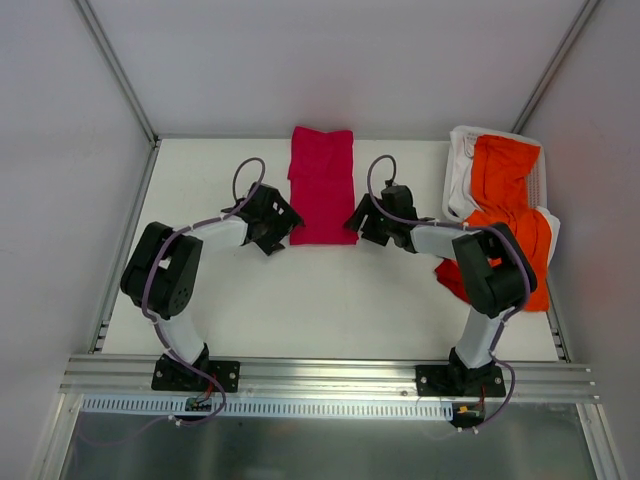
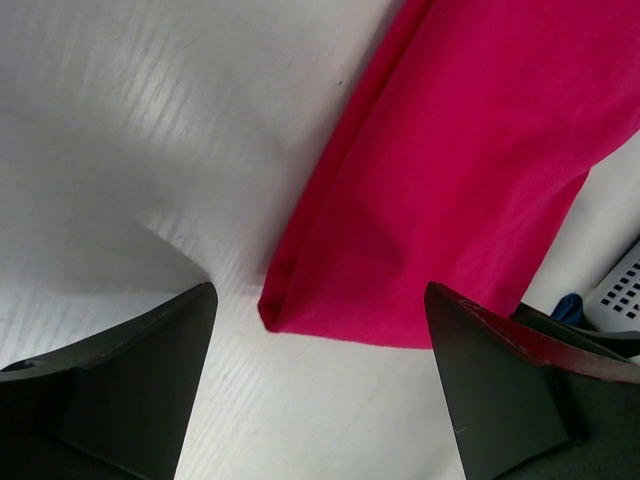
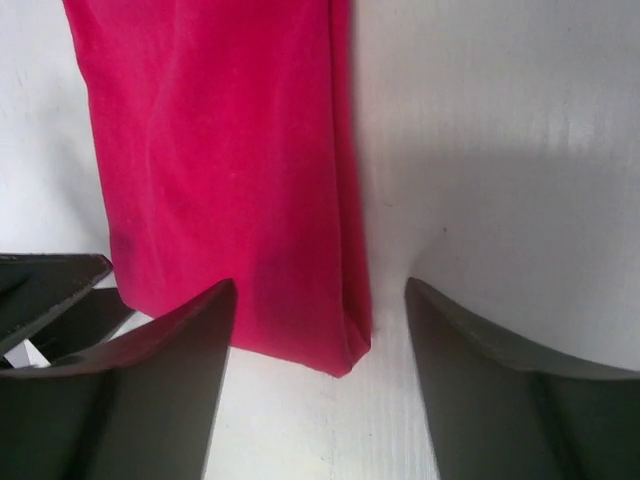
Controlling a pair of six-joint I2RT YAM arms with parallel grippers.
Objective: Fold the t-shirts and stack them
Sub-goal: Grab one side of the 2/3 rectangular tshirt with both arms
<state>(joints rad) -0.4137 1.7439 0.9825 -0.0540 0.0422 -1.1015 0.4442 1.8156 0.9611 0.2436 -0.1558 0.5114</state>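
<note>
The crimson t-shirt [image 1: 322,184] lies folded into a narrow strip at the back middle of the white table [image 1: 300,300]. My left gripper [image 1: 283,228] is open and empty at its near left corner; the cloth corner [image 2: 290,310] sits between the fingers just ahead. My right gripper [image 1: 356,222] is open and empty at the near right corner [image 3: 345,350]. The orange t-shirt [image 1: 510,210] lies crumpled at the right, partly in a white basket [image 1: 458,170] and partly behind my right arm.
White enclosure walls with metal posts stand around the table. An aluminium rail [image 1: 320,375] runs along the near edge with both arm bases on it. The basket's mesh [image 2: 620,290] shows at the right edge of the left wrist view.
</note>
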